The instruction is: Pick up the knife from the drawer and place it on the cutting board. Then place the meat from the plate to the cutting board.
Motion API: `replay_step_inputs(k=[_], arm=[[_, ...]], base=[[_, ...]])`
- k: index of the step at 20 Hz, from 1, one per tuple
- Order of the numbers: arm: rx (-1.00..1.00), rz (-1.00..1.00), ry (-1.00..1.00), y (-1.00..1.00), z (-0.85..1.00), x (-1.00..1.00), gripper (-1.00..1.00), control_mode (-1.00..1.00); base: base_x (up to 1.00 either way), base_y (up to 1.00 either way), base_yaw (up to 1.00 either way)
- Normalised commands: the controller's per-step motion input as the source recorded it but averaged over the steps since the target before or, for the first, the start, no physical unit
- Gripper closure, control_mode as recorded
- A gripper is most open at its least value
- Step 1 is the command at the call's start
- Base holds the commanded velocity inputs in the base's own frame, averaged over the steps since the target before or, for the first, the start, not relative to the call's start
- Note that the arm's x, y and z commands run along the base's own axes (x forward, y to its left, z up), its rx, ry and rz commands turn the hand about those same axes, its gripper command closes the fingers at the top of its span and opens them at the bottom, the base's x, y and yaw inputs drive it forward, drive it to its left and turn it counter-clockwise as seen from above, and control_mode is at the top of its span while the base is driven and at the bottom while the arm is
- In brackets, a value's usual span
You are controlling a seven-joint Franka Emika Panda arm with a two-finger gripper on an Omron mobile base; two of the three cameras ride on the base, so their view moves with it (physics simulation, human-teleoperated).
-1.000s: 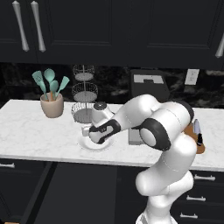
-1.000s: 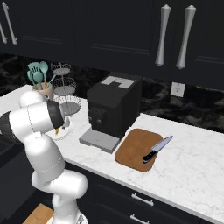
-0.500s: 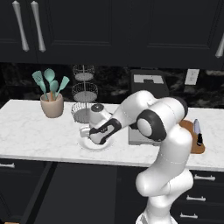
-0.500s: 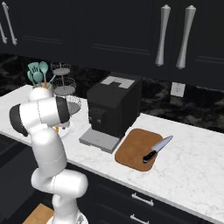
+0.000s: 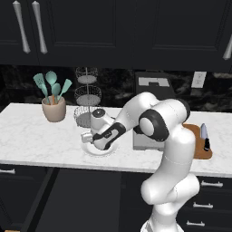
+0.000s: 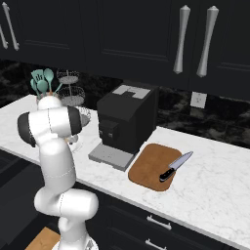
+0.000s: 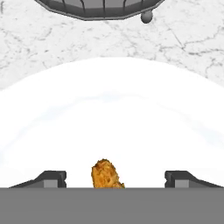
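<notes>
hand lowered onto plate, meat between its spread, empty fingers

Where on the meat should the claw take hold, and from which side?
Across the narrow width of the meat, coming straight down from above. It is a small thin strip lying flat on the plate, so the sides are the likely purchase. The claw already straddles it, one fingertip each side, jaws apart.

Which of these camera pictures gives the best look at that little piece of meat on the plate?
The hand view: the meat lies close up on the white plate, between the two fingertips of the gripper. In the left base view the robot's hand covers the plate's middle. In the right base view the arm blocks that spot.
</notes>
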Motion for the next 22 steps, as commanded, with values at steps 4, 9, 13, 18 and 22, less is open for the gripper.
replay_step_inputs(k=[4,9,13,18,22], arm=[[0.0,0.0,0.0,0.0,-0.11,0.01,1.0,-1.0],[0.0,0.0,0.0,0.0,-0.06,0.0,1.0,-1.0],[0.0,0.0,0.0,0.0,-0.07,0.0,1.0,-1.0],[0.0,0.0,0.0,-0.03,0.05,-0.38,1.0,-1.0],[0.0,0.0,-0.06,-0.11,0.03,-0.89,1.0,-1.0]], base=[[0.0,0.0,0.0],[0.0,0.0,0.0],[0.0,0.0,0.0],[0.0,0.0,0.0],[0.0,0.0,0.0]])
